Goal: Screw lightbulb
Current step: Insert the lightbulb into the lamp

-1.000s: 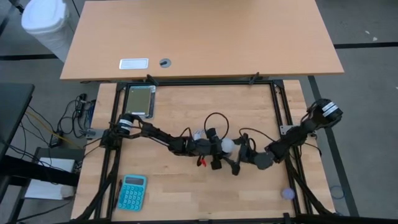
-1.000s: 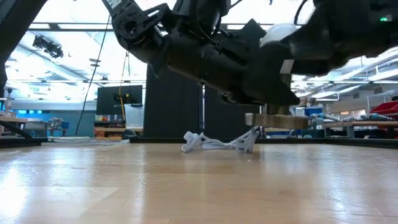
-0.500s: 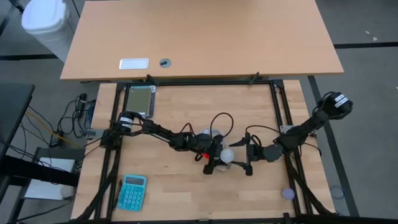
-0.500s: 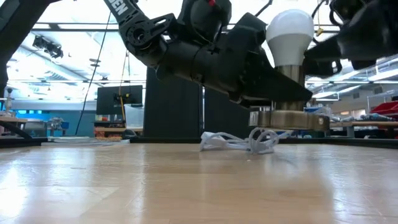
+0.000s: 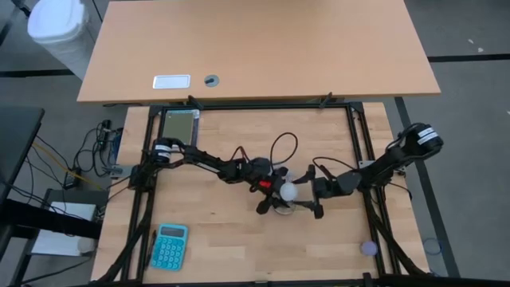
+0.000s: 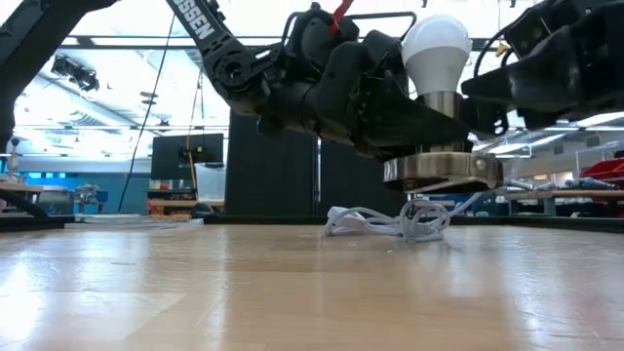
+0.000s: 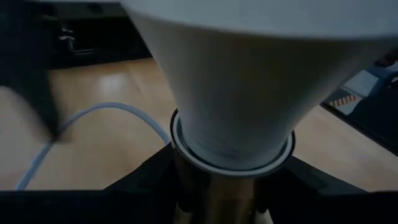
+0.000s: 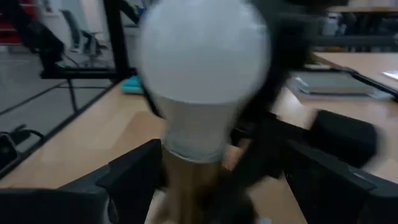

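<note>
The white lightbulb (image 6: 437,54) stands upright with its narrow base in the metal neck of the round grey socket disc (image 6: 444,174). From above, the bulb (image 5: 288,191) is near the table's middle. My left gripper (image 5: 273,201) comes from the left and is shut on the socket. My right gripper (image 5: 307,194) is open, level with the bulb on its right. In the right wrist view its fingers (image 8: 134,177) stand wide on either side of the bulb's neck (image 8: 193,140). The socket's white cord (image 6: 390,219) lies bunched on the table. My left gripper pinches the socket's brass neck (image 7: 217,196), just under the bulb's collar, between its two fingers (image 7: 146,180). The fingers come level from the table's left. The socket disc hangs level, clear of the table, with the bulb upright on it and the cord trailing down.
A teal calculator (image 5: 169,245) lies at the near left, a silver tray (image 5: 179,129) at the far left, and a small purple disc (image 5: 368,248) at the near right. A black frame (image 5: 355,127) borders the work area. Bare wood lies on the near side.
My right gripper, which was at the bulb a second ago, is still beside it. My left gripper has shifted and raised the socket and bulb a little, and the cord has slid along the table with it.
</note>
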